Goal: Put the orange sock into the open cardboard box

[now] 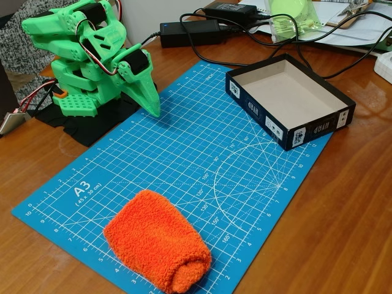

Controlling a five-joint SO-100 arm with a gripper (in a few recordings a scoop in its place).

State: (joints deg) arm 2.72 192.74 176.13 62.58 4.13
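A hobby desk or office: wooden table (343,233), blue cutting mat (202,153), power bricks (190,32) and papers (349,27) along the top edge.

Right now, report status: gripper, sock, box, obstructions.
Gripper shut, folded at arm base, holding nothing. Orange sock lying on blue cutting mat, near edge. Open cardboard box empty, far corner. Mat between them bare.

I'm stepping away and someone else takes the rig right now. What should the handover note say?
Gripper: shut, holding nothing, arm folded at the mat's far left corner in the fixed view.
Orange sock: lying rolled on the near edge of the blue cutting mat, untouched.
Cardboard box: open, nothing inside, at the mat's far right corner.
Done: nothing yet.
Left: reach the sock, grasp it, carry it across the mat, drop it in the box.
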